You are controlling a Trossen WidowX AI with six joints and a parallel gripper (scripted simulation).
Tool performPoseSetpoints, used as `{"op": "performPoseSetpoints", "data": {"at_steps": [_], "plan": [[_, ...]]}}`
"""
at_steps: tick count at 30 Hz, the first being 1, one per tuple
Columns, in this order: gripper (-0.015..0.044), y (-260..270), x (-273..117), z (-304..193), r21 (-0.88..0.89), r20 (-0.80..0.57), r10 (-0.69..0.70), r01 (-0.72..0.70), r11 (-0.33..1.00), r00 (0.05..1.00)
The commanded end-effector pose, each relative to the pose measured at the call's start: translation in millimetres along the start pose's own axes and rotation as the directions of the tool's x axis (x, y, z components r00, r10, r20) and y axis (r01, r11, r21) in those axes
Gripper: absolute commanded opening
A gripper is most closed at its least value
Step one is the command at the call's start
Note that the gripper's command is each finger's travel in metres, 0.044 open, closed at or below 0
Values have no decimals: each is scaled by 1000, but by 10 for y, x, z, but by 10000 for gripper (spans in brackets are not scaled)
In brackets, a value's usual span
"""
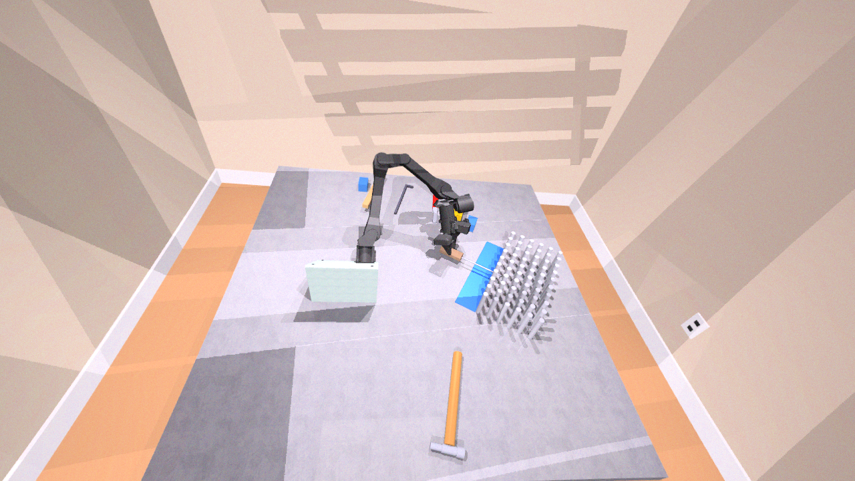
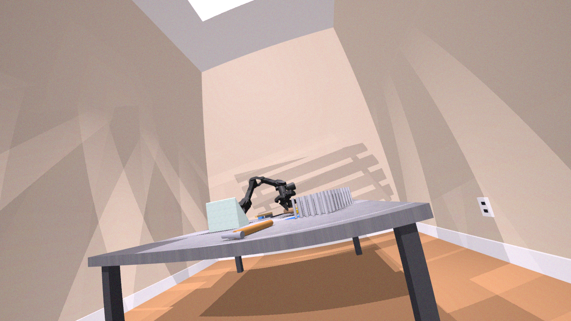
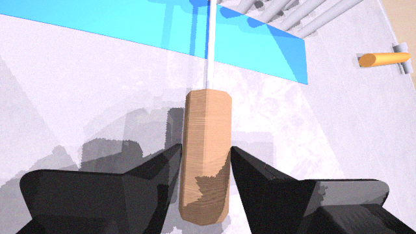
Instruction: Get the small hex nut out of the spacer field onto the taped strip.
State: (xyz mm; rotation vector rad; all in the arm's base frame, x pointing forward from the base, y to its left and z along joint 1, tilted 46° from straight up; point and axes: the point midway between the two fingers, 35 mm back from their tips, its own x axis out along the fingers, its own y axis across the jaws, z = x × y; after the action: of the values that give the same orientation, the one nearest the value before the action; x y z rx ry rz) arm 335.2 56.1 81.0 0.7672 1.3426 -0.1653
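Note:
My gripper (image 1: 450, 251) (image 3: 206, 150) is shut on the wooden handle (image 1: 455, 256) (image 3: 208, 130) of a thin-rod tool and holds it above the table. The tool's metal rod (image 1: 475, 264) (image 3: 211, 49) reaches over the blue taped strip (image 1: 469, 297) (image 3: 260, 58) to the near edge of the spacer field. The rod's tip is hidden among or beside the spacers. The metal spacers (image 1: 523, 280) (image 2: 323, 202) (image 3: 305, 14) stand upright in several rows behind the strip. The hex nut cannot be made out in any view.
An orange-handled hammer (image 1: 454, 395) (image 2: 255, 228) (image 3: 383, 60) lies apart from the field. A pale green block (image 1: 342, 282) (image 2: 223, 215) is by the arm's base. A dark L-shaped key (image 1: 400, 200), a blue cube (image 1: 363, 184), and red, yellow and blue items lie toward the back.

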Motion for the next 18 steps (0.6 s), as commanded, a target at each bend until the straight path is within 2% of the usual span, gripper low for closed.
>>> {"op": "performPoseSetpoints", "data": {"at_steps": [1, 18], "plan": [[0, 21, 1, 65, -3, 8, 7, -7, 1000, 1000], [0, 23, 47, 172, -4, 9, 8, -8, 1000, 1000]]}}
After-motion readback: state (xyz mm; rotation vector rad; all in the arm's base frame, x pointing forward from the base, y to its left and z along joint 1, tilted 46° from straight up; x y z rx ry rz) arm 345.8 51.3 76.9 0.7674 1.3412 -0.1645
